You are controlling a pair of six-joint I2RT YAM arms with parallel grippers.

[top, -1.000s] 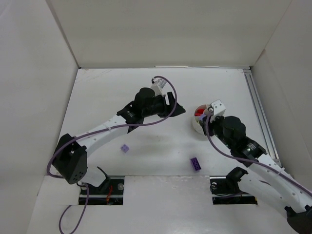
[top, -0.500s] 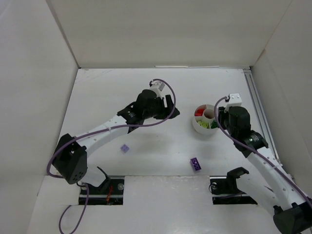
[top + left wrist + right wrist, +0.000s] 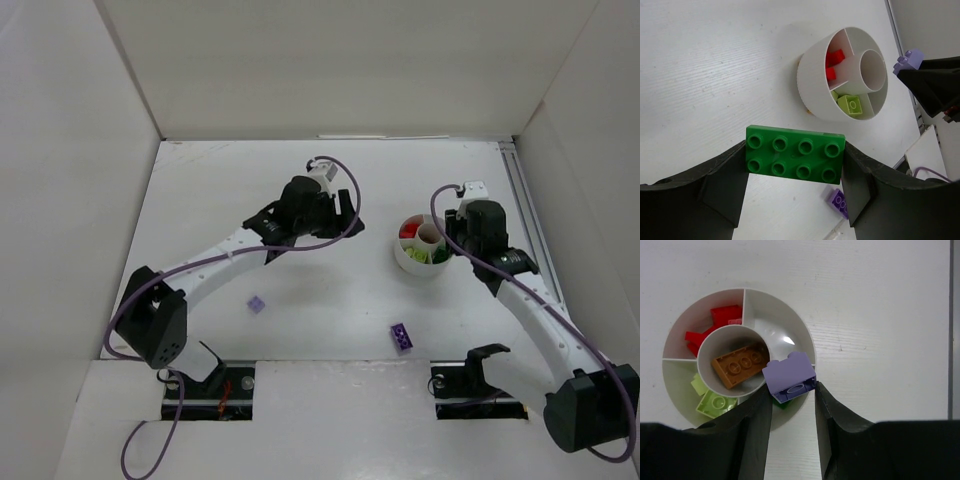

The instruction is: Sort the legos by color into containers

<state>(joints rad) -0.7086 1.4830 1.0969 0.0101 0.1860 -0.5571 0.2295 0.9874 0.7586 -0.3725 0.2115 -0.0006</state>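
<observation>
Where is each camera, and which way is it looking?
Top camera: high behind the robot, looking down at the table; left arm and right arm show.
Left wrist camera: rides the left arm, looking past its fingers and a green brick toward the dish.
Right wrist camera: looks straight down on the dish, its fingers pinching a lilac brick.
All three see the dish.

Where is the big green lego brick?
In the left wrist view, the flat green plastic brick sits clamped in the left end effector, left of the round white divided dish.
</observation>
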